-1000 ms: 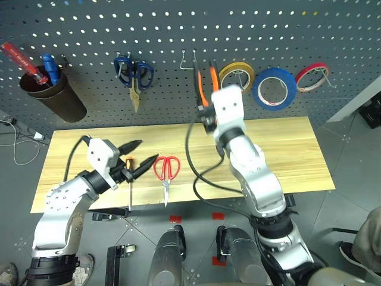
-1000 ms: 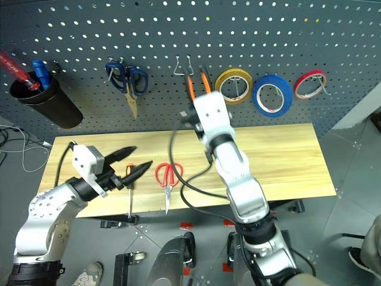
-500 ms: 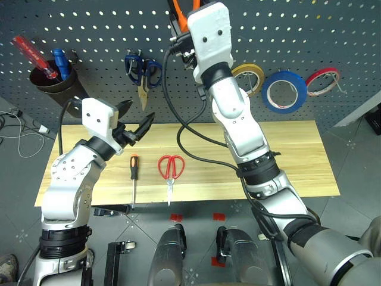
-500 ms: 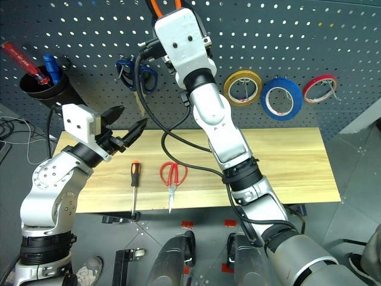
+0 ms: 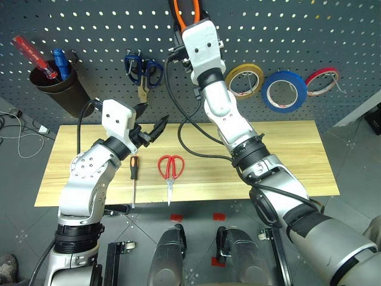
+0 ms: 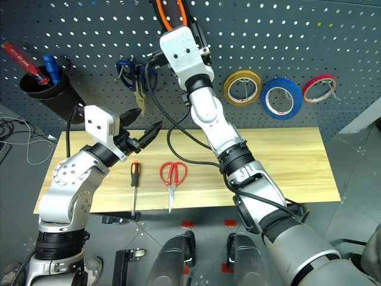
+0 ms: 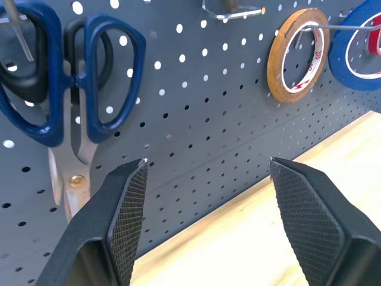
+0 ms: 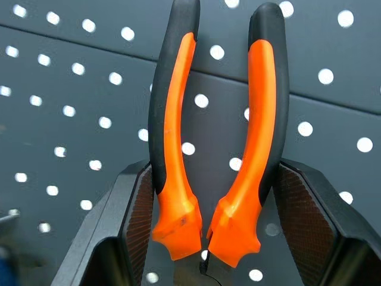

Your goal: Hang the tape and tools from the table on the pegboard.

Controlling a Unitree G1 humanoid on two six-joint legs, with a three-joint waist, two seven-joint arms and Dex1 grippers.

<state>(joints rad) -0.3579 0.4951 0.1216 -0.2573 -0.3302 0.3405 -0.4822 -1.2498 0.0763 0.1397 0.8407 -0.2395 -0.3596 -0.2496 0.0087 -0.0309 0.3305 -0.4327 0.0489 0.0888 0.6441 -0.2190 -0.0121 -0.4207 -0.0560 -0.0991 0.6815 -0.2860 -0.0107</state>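
Orange pliers (image 8: 217, 137) handles cut off above.

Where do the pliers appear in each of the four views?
Left eye: pliers at the top edge, above the right gripper.
Right eye: top edge, left of centre.
Left wrist: just the jaw tip at the top edge.
Right wrist: handles up, clamped between the fingers.
Shared landmark: the pegboard.

table's (image 5: 280, 149) right half bare — scissors (image 5: 169, 168), screwdriver (image 5: 133, 179) left
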